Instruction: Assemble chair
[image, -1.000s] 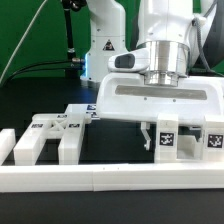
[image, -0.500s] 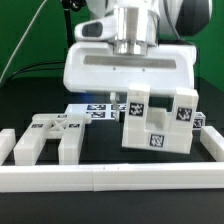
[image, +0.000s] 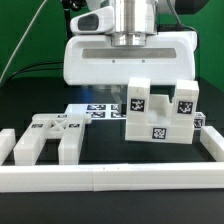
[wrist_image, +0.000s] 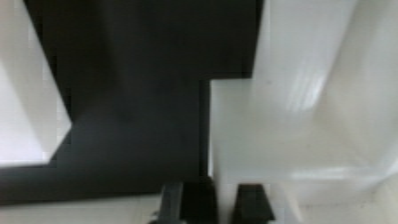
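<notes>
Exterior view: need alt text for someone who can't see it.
A white robot gripper holds a blocky white, tagged chair part above a black table. At the exterior view's left lies a second tagged part, the marker board lies behind, and a low white wall runs along the front.

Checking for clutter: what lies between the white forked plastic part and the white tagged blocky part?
Only bare black table separates the forked part from the blocky part in the exterior view; the marker board lies behind.
</notes>
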